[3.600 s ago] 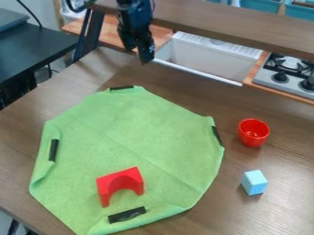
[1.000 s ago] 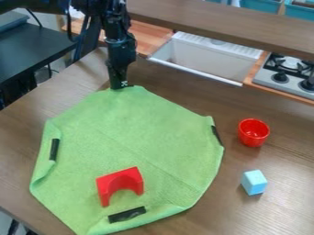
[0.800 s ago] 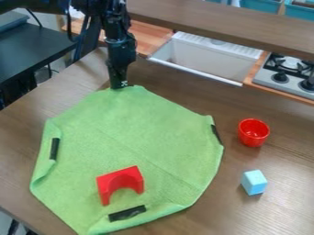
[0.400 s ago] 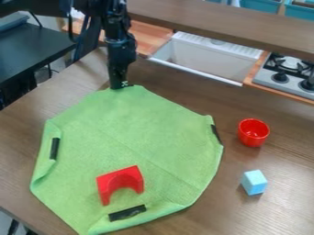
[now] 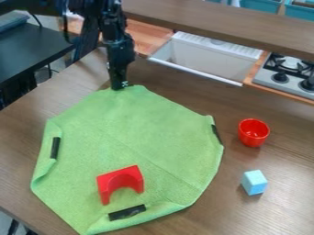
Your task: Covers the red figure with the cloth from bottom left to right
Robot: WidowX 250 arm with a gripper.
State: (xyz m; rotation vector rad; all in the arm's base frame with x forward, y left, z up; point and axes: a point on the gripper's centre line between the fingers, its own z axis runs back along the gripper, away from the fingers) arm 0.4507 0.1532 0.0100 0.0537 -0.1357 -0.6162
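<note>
My gripper [image 5: 120,85] hangs at the cloth's top corner, its tip right at the black strip there and hiding most of it. The green cloth [image 5: 135,131] lies spread on the table, with black strips at its left, right and bottom edges and the edges there folded in. On the cloth's lower middle stands the red figure [image 5: 116,179], an arch-shaped block, uncovered. The black bottom strip [image 5: 127,212] lies just below it.
A red cup [image 5: 253,132] and a light blue cube [image 5: 254,182] stand right of the cloth on the wooden table [image 5: 282,160]. Behind the table are a white sink [image 5: 208,54], a stove [image 5: 285,75] and a raised wooden shelf [image 5: 227,25].
Since the earliest frame my gripper has come down and to the left onto the cloth's top corner. Over the last second it has hardly moved, and the cloth and red figure lie nearly as before.
</note>
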